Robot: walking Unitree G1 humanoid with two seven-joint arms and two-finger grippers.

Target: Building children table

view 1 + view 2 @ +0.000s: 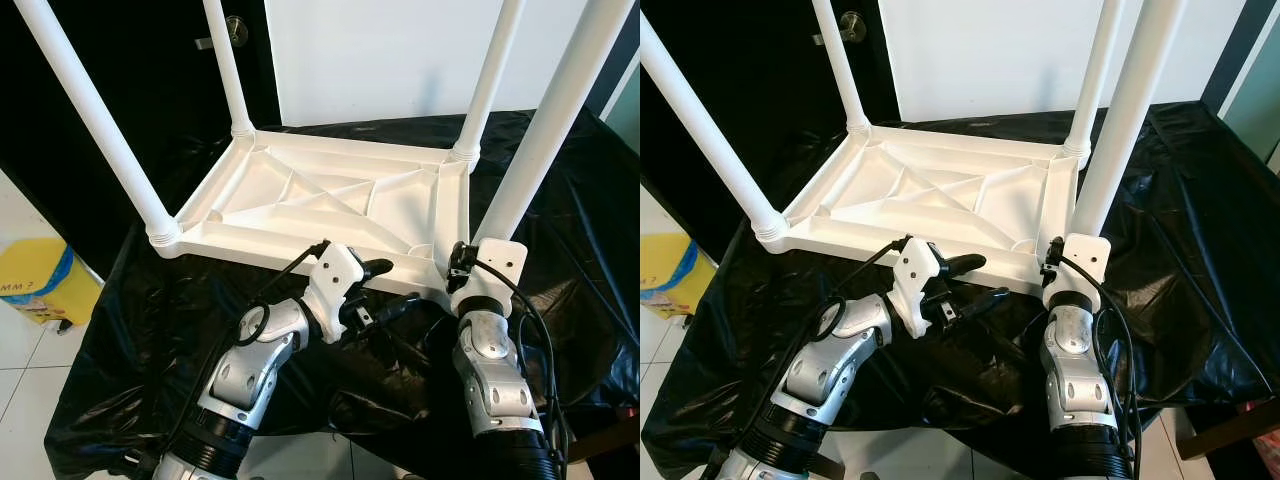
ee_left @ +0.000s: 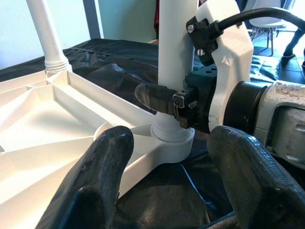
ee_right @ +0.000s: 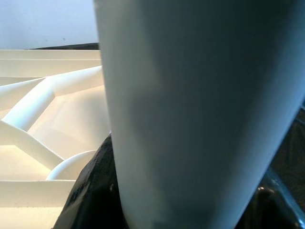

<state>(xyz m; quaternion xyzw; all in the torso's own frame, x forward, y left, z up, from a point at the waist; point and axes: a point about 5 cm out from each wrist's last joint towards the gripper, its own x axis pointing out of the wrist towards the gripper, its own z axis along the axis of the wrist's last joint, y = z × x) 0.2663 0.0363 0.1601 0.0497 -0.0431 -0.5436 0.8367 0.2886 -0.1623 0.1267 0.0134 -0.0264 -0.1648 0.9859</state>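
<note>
While the right gripper is clamping the near right table leg just above its socket, the job looks to be at the last leg: all four white legs are already standing up from the upturned white tabletop, which is lying underside-up on the black plastic sheet covering the work surface. Nearest the robot, the left gripper is hovering with its fingers spread and holding nothing, just in front of the tabletop's near edge and pointing toward that same corner. I judge the step in hand to be seating or twisting this leg home; the next move is likely calling for a firm turn or push along the leg's axis, with the left gripper perhaps bracing the tabletop so it is not sliding on the sheet.

Farther off, the near left leg and the two far legs are rising from their corners, with a yellow tub sitting on the tiled floor to the left.

From the left wrist view, one black finger is seen crossing the leg above its ribbed collar; the head views are hiding this behind the wrist housing. From the right wrist view, the leg is looming close against dark fingers.
</note>
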